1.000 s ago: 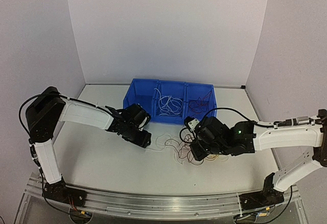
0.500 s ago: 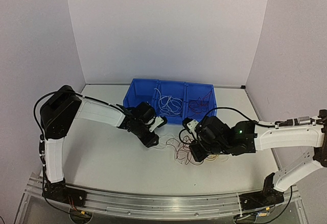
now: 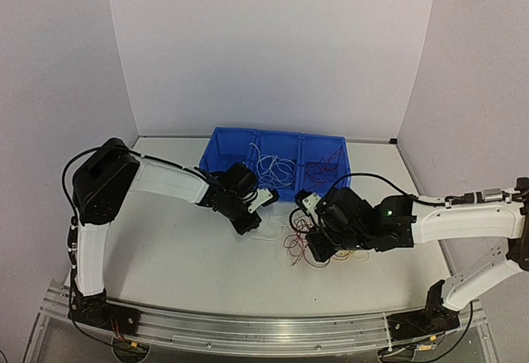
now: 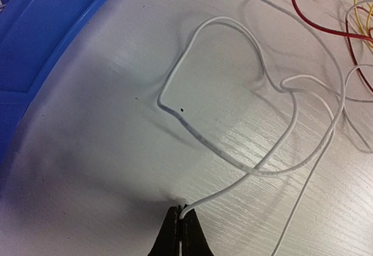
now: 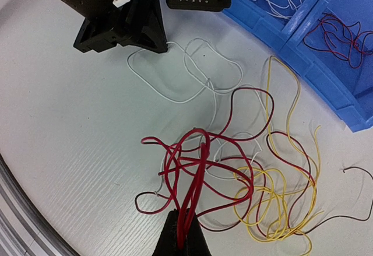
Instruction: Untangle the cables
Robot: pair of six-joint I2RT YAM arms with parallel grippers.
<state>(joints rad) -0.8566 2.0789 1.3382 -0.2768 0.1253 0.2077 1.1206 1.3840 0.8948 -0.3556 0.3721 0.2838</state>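
A tangle of thin cables (image 3: pixel 299 243) in red, yellow and white lies on the table in front of the blue bin (image 3: pixel 230 146). My left gripper (image 4: pixel 181 212) is shut on the end of a white cable (image 4: pixel 221 18), which loops away over the table toward the tangle. In the right wrist view that left gripper (image 5: pixel 166 46) is at the white loop (image 5: pixel 169 98). My right gripper (image 5: pixel 187 232) is shut on a bunch of red cables (image 5: pixel 198 151), lifted slightly, with yellow cables (image 5: pixel 274 209) beside them.
The bin has three compartments. White wires (image 3: pixel 274 169) lie in the middle one and dark red wires (image 3: pixel 325 164) in the right one. The bin's front wall (image 4: pixel 46 28) is close to my left gripper. Walls enclose the table at the back and on both sides.
My left arm has reached to the right toward the tangle, and its jaws have gone from open to shut on the white cable end. The right arm has stayed still.
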